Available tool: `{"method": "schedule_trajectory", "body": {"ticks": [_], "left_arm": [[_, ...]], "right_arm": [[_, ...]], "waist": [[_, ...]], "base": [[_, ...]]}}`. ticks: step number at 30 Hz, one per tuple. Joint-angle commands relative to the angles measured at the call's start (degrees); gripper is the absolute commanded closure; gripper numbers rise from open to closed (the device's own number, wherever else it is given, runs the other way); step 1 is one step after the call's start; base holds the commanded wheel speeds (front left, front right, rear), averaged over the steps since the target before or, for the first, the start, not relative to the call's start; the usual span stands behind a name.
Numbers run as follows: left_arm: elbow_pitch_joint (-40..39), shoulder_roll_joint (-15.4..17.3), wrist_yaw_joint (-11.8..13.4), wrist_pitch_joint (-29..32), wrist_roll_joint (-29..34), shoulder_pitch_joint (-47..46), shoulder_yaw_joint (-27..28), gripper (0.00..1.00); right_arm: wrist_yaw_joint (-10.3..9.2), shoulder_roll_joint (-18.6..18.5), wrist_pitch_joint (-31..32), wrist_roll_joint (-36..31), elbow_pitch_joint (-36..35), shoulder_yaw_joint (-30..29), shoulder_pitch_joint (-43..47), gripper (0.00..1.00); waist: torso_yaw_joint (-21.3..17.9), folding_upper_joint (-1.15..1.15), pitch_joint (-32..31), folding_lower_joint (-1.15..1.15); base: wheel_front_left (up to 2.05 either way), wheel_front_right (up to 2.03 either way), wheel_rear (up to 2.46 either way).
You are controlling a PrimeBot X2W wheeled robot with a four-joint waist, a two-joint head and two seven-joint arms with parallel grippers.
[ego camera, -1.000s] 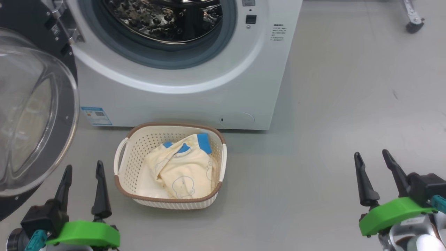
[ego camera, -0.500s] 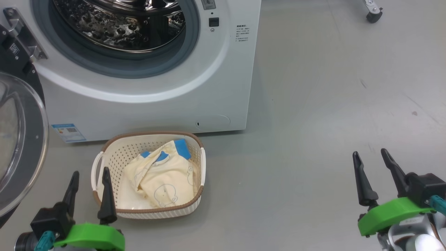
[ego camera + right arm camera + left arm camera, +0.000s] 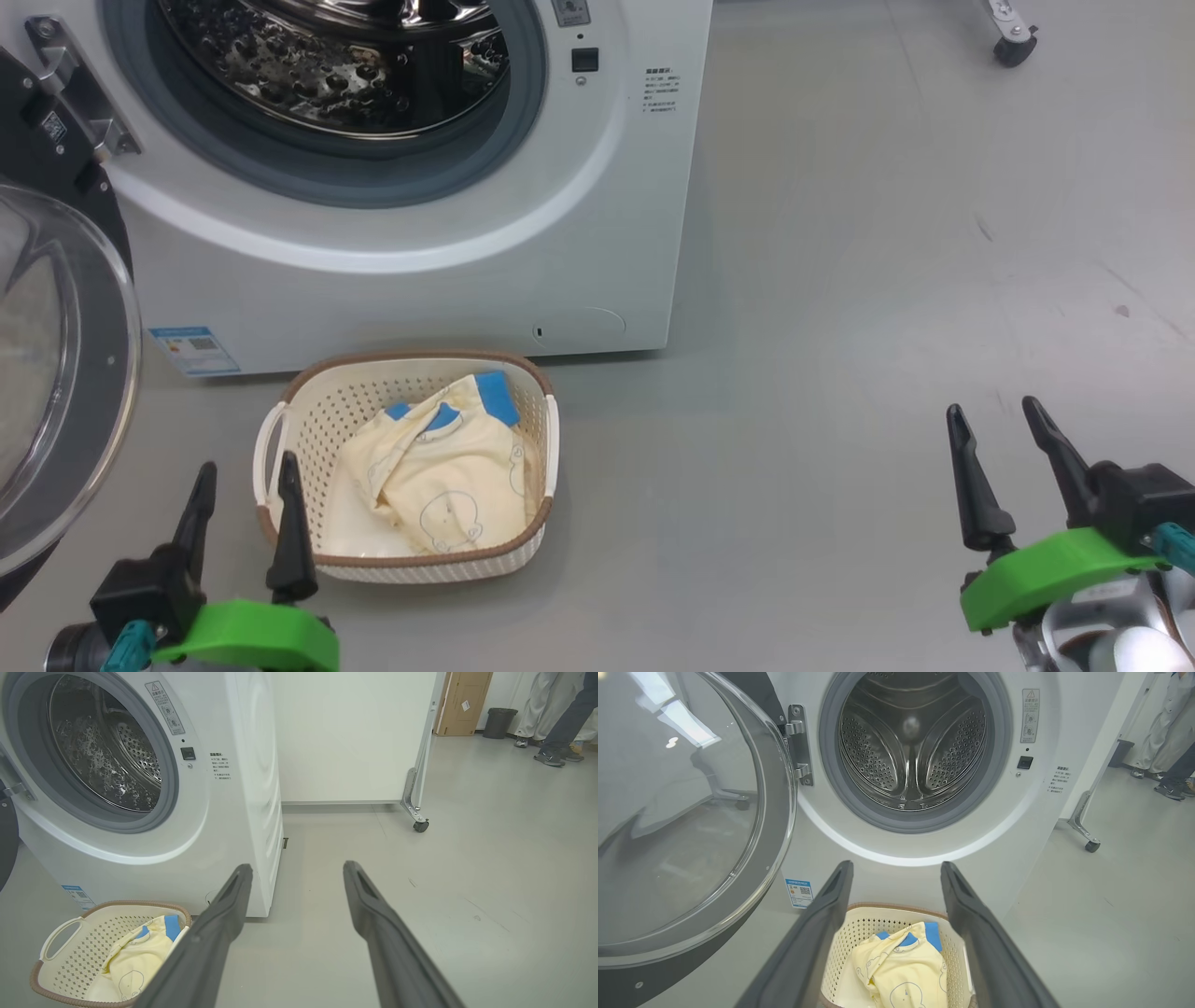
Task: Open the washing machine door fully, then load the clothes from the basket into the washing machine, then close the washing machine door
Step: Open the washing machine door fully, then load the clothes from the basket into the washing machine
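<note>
- The washing machine, one big white front-loader, stands at the far left of the floor. Its steel drum looks bare, so I judge loading has not begun.
- The washing machine door, the only one, hangs swung out to the left on its hinge. That leaves the round mouth clear for a reach in.
- One basket sits on the floor just in front of the machine, below the opening, so the lift into the drum is short.
- One piece of the clothes, pale yellow with blue cuffs, lies crumpled inside the basket.
- There are two grippers, each with two dark fingers.
  - The left gripper hovers at the basket's near left corner. Its fingers are spread wide and carry nothing, and it looks placed to go down for the garment.
  - The right gripper is spread wide and empty too. It is well apart on the right, over bare floor, out of the way.
</note>
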Motion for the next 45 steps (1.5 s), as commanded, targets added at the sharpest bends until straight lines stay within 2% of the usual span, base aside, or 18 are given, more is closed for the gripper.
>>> {"method": "schedule_trajectory", "body": {"ticks": [1,15,32,45], "left_arm": [[-1.70,0.93,0.33,-0.62,0.31,-2.78,2.24,0.00],[-1.94,1.38,1.03,-0.85,0.65,-3.04,1.80,0.00],[-2.08,1.61,0.93,-0.78,0.20,-3.21,0.70,0.00],[-1.95,1.91,1.16,-0.95,-0.21,-3.00,0.40,0.00]], "right_arm": [[-0.16,-0.53,-0.21,-0.10,-2.16,0.98,-1.80,0.00],[-0.16,-0.53,-0.45,0.15,-2.06,0.98,-1.97,0.00],[-0.16,-0.53,-0.47,0.05,-2.04,1.00,-1.93,0.00],[-0.16,-0.53,-0.21,0.01,-2.23,1.19,-1.78,0.00]], "waist": [[0.11,0.00,-0.05,0.00],[-0.02,0.00,0.49,0.00],[0.47,0.00,0.43,0.00],[0.56,0.00,0.21,0.00]], "base": [[0.00,0.00,0.00],[0.11,-0.10,-0.01],[1.44,-1.43,-0.01],[0.27,-0.27,0.00]]}}
